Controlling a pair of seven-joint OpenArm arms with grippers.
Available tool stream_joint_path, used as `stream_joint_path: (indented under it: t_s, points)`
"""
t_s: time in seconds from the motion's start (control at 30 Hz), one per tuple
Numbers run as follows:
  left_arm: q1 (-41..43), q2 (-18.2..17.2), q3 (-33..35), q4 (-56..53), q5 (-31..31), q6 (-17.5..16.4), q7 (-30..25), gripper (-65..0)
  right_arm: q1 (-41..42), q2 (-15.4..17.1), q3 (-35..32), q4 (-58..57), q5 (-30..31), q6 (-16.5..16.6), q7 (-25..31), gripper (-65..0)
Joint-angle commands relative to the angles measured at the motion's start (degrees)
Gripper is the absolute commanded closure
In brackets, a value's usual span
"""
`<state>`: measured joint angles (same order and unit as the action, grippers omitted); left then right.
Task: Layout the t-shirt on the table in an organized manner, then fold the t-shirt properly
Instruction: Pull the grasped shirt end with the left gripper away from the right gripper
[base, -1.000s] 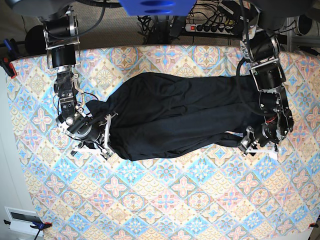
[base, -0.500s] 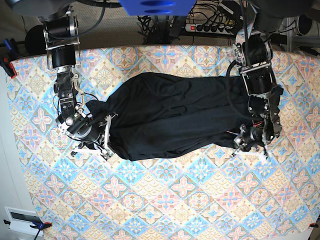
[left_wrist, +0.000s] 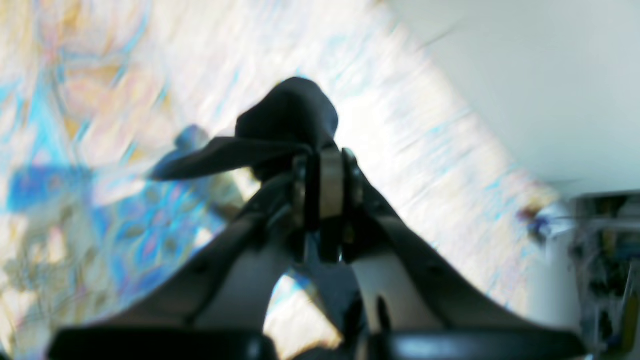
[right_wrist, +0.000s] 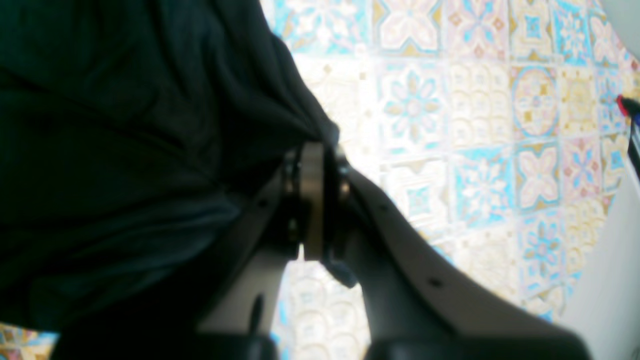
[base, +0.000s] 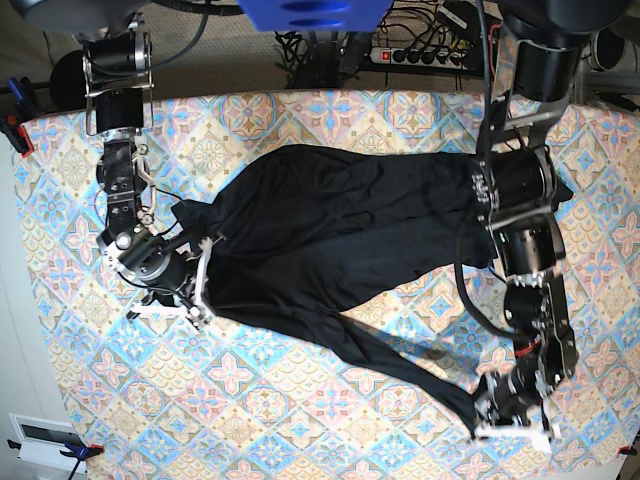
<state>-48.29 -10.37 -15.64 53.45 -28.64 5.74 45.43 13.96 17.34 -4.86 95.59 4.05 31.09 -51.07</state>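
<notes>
A second ago our left gripper (base: 478, 412) stood spread beside the near edge of the t-shirt (base: 330, 225). Now its jaws are pressed together on a fold of black cloth, and the arm has carried that fold far toward the front edge of the table (base: 300, 420). In the left wrist view the cloth bunches just beyond the closed fingertips (left_wrist: 322, 170), with a flat flap of it going out to one side. This view is blurred, so we judge that the arm is moving fast.

Behind the left gripper, a long narrow strip of the t-shirt now runs back up to the main mass, which was not there before. The lower edge of the garment is pulled out into a point. The rest of the t-shirt lies bunched across the middle of the table, between our two grippers.

Our right gripper (base: 200, 275) has not changed its state: the jaws pinch the other end of the t-shirt, and in the right wrist view the dark fabric spreads out from the closed tips (right_wrist: 312, 165) to one side, with bare tiled table on the other. It has shifted only a little.

For the task, this means the laying-out step has begun: one end is anchored, the other is being drawn away. We think the cloth is stretched, not yet flat, and no fold can start until it is spread.
</notes>
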Motion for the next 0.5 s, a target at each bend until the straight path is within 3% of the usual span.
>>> stream_joint_path:
  t_s: [0.0, 0.23, 0.3, 0.47]
  points:
    - [-4.0, -1.2, 0.0, 1.1, 0.3, -0.4, -2.0, 0.0, 1.5, 0.7, 1.1, 1.3, -0.1, -0.5, 0.9, 0.0]
    - [-6.3, -1.5, 0.2, 1.0, 7.8, -0.4, -4.7, -3.5, 1.5, 0.7, 1.0, 2.4, 0.0, -0.5, 0.9, 0.0]
    - [-4.1, -1.5, 0.2, 1.0, 8.2, -0.4, -2.7, -9.4, 1.5, 0.7, 1.0, 2.4, 0.0, -0.5, 0.9, 0.0]
    - [1.7, -2.6, 0.1, 1.5, 7.4, -0.8, 3.4, -32.2, 1.5, 0.7, 0.8, 2.4, 0.0, -0.5, 0.9, 0.0]
